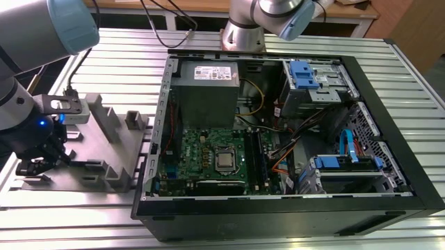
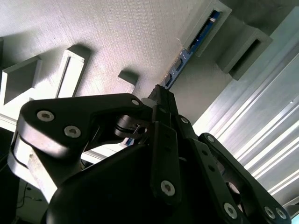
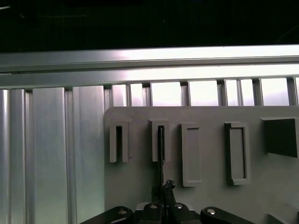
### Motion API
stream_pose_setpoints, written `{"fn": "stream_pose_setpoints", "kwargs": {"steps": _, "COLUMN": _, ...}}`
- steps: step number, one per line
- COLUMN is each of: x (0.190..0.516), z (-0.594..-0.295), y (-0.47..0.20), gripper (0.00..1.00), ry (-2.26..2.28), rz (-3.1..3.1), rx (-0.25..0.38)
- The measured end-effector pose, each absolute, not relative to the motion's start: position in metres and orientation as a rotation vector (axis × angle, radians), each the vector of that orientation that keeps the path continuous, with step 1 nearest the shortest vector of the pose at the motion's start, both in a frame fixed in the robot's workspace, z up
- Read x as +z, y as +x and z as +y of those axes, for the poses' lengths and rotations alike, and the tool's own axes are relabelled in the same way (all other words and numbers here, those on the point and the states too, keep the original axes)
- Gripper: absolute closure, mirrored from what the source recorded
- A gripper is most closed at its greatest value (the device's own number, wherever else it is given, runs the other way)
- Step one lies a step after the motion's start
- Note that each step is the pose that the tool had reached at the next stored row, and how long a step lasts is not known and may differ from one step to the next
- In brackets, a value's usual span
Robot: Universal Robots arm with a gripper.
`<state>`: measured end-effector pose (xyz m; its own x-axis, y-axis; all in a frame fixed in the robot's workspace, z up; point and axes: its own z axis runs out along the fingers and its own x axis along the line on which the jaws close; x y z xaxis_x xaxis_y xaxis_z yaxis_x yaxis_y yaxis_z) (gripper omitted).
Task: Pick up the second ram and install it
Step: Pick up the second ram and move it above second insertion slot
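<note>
Exterior view. Grey-and-blue robot arm [image 1: 28, 62] stands at the exterior view's left, wrist down over a pale grey plastic tray with upright slotted blocks [image 1: 76, 179]. Black gripper [image 1: 40, 162] sits low at the tray's outer end, at the exterior view's lower left. The tray rests on a ribbed aluminium table [image 1: 104, 57]. Just beside it, toward the exterior view's right, lies an open black computer case [image 1: 278, 211] with a green motherboard [image 1: 205, 151] on its floor. A second arm's metal base [image 1: 245, 31] stands at top centre, behind the case.

Second wrist view. Black linked gripper [image 2: 159, 95] fills the foreground. The second ram [image 2: 189, 51], a long thin dark stick with a blue edge, runs from the fingertips [image 2: 161, 95] to a grey slotted block [image 2: 224, 13]; its far end sits inside that block's slot.

First wrist view. The second ram [image 3: 160, 154] shows edge-on as a thin dark line. It comes out of one narrow grey slotted block [image 3: 153, 140] and reaches the gripper [image 3: 162, 189]. Jaws are drawn narrow, closed on the stick's near end. The stick is still in the tray [image 3: 135, 177], well apart from the motherboard.
</note>
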<state>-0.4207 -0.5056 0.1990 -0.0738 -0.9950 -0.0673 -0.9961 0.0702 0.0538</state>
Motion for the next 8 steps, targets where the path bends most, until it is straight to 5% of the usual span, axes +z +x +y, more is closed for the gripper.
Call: {"fn": "stream_pose_setpoints", "kwargs": {"steps": 8, "x": 0.1992, "z": -0.5056, "y": -0.4207, "gripper": 0.92, "ry": -2.142, "rz": 2.278, "rx": 0.134}}
